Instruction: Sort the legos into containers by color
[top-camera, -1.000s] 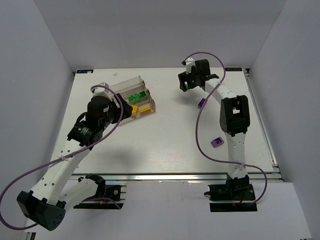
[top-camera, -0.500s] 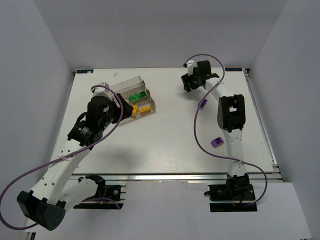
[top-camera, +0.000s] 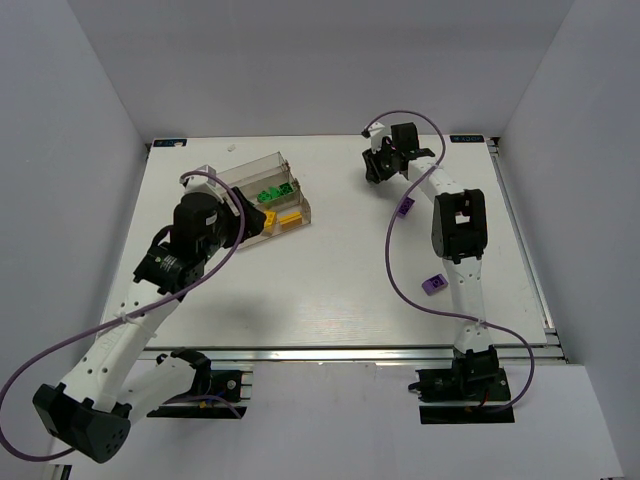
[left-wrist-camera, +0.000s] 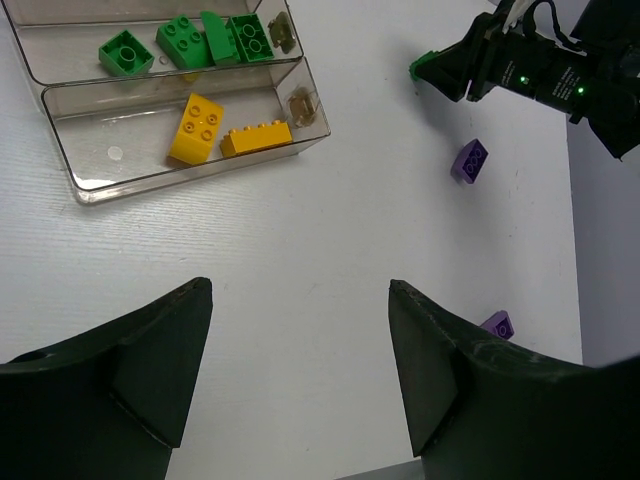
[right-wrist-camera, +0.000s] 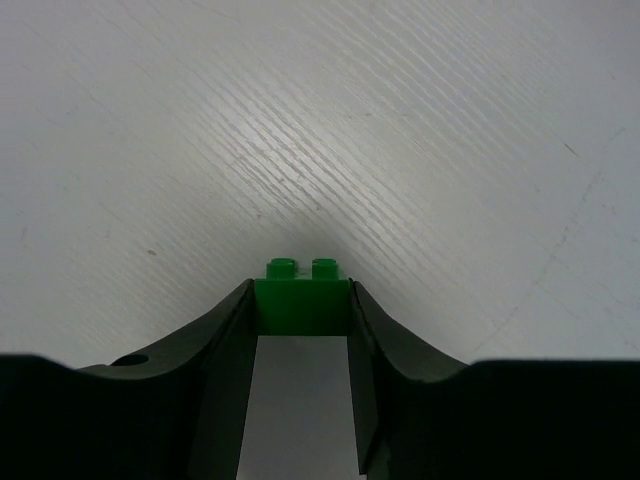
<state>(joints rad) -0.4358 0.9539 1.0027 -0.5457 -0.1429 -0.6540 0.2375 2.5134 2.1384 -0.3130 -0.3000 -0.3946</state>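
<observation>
Desk: a white desk (top-camera: 330, 300) carries everything, with both arm bases bolted along its near edge.
Nearest brick: a small purple plastic brick (top-camera: 434, 284) lies on the right half of the desk. It is just beside the right arm's lower link and well apart from the tray.
Left arm: its black fingers (left-wrist-camera: 150, 370) stand wide apart with nothing between them. They hang over bare desk on the near side of the tray and point towards it.
Tray: a clear plastic stepped tray (left-wrist-camera: 190, 185) sits at a slant on the left half of the desk, its long compartments rising step by step towards the far side.
Lowest compartment: a square yellow four-stud brick (left-wrist-camera: 197, 127) and a long yellow brick (left-wrist-camera: 256, 138) lie just beside each other at the right-hand end.
Next compartment up: four green plastic bricks (left-wrist-camera: 180, 40) lie in a loose row. One sits a little apart on the left and the others are bunched together.
Second loose brick: another purple plastic brick (top-camera: 405, 207) lies on the desk near the right arm's fingers, on their near side.
Right arm: reaching to the far right part of the desk, its black fingers (right-wrist-camera: 225, 350) are drawn in narrow and pinch a small green two-stud brick (right-wrist-camera: 301, 300). One finger presses each side and the studs point away from the wrist.
Held brick's place: well apart from the tray, down close to the desk surface. Whether it touches the desk I cannot tell.
</observation>
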